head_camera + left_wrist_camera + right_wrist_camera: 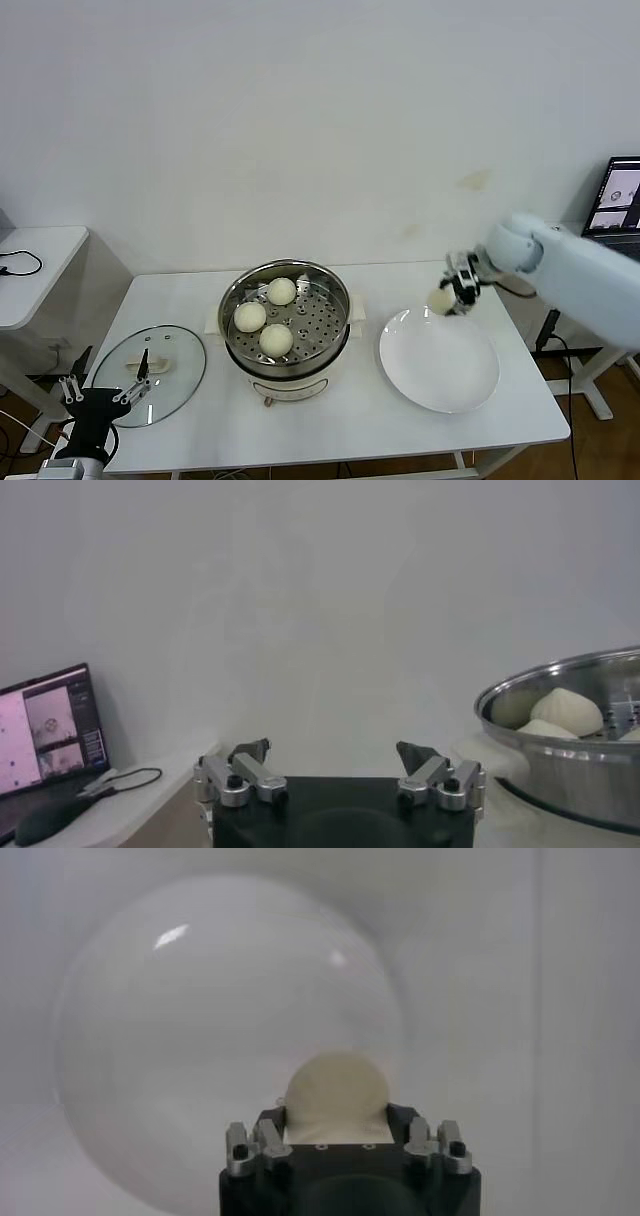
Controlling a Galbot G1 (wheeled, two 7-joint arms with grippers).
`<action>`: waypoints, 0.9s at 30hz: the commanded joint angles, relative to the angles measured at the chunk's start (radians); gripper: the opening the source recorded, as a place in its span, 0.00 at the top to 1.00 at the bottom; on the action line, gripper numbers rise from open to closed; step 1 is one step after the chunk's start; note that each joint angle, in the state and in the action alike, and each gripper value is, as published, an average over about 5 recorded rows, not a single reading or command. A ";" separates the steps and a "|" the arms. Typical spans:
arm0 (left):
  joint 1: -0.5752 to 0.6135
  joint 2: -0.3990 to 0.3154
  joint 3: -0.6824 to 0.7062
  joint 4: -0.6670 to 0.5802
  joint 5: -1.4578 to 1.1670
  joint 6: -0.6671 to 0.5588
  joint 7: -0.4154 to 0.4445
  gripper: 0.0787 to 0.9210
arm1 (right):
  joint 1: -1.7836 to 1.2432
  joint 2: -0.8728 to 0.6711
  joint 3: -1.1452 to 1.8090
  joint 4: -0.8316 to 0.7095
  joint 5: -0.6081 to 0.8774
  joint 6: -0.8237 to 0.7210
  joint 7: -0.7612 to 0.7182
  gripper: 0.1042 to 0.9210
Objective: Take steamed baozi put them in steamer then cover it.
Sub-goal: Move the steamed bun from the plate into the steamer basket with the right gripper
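Note:
The steel steamer stands mid-table on its white base and holds three cream-white baozi. My right gripper is shut on the fourth baozi and holds it above the far edge of the white plate. In the right wrist view the baozi sits between the jaws over the plate. My left gripper is open and empty at the table's front left corner, by the glass lid. The left wrist view shows the steamer and three baozi.
A low white side table with a cable stands at the far left. A screen shows at the far right, and another in the left wrist view. The table's front edge runs just below the plate.

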 commanded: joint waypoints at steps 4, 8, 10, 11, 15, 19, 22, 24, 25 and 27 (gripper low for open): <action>-0.005 0.005 0.001 0.005 0.000 0.001 -0.001 0.12 | 0.403 0.201 -0.256 0.127 0.353 -0.163 0.094 0.35; -0.005 0.005 -0.001 0.004 0.000 0.000 -0.001 0.12 | 0.390 0.302 -0.271 0.127 0.432 -0.217 0.149 0.35; -0.003 0.005 -0.002 0.004 -0.001 0.000 -0.001 0.12 | 0.367 0.354 -0.272 0.118 0.459 -0.243 0.176 0.35; -0.002 0.004 -0.003 0.003 0.000 0.000 -0.001 0.12 | 0.354 0.376 -0.271 0.111 0.469 -0.254 0.188 0.35; 0.003 0.004 -0.006 -0.001 -0.001 -0.001 -0.001 0.12 | 0.299 0.455 -0.267 0.069 0.504 -0.292 0.245 0.34; 0.005 0.004 -0.010 -0.002 -0.005 -0.001 -0.001 0.12 | 0.242 0.521 -0.257 0.013 0.517 -0.332 0.303 0.34; 0.005 0.002 -0.010 0.000 -0.006 -0.002 -0.001 0.12 | 0.201 0.556 -0.253 -0.019 0.519 -0.361 0.332 0.34; 0.005 0.002 -0.009 0.000 -0.007 -0.002 -0.001 0.12 | 0.176 0.571 -0.255 -0.034 0.510 -0.370 0.342 0.34; 0.005 0.002 -0.010 0.001 -0.007 -0.002 -0.001 0.12 | 0.166 0.575 -0.257 -0.040 0.505 -0.370 0.344 0.34; 0.005 0.002 -0.011 0.002 -0.009 -0.002 -0.002 0.12 | 0.149 0.581 -0.260 -0.052 0.492 -0.370 0.347 0.34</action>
